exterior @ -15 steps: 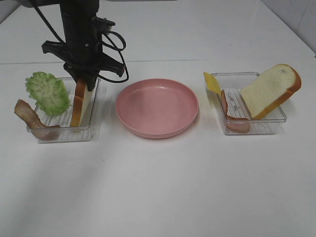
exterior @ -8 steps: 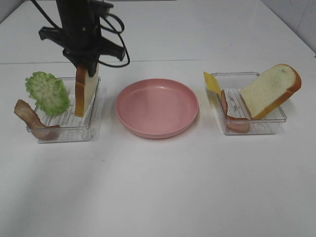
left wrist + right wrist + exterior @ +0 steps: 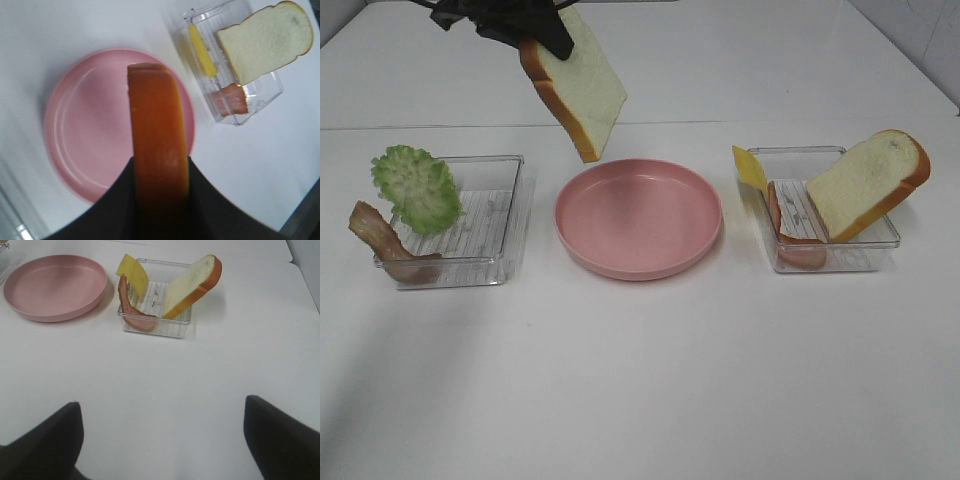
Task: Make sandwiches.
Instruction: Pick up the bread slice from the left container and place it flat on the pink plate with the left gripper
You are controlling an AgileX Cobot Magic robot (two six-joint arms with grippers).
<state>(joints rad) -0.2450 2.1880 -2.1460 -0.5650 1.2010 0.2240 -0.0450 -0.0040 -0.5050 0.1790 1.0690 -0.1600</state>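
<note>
My left end effector (image 3: 542,38) was clenched on a bread slice (image 3: 582,85), gripping it by the crust edge. The slice hung tilted in the air over the far rim of the pink plate (image 3: 570,240), touching nothing else. The left tray (image 3: 510,215) had lettuce (image 3: 417,187) leaning at its outer side and a bacon strip (image 3: 380,243) draped over its near outer corner. In the right tray (image 3: 860,255), a second slice (image 3: 868,182) leaned tilted with its top past the tray's outer side. Cheese (image 3: 751,168) stood at that tray's far inner corner, and a second bacon strip (image 3: 790,235) lay along its inner wall. My right end effector (image 3: 162,437) was released and wide, holding nothing, above bare table (image 3: 640,380) well short of the right tray.
</note>
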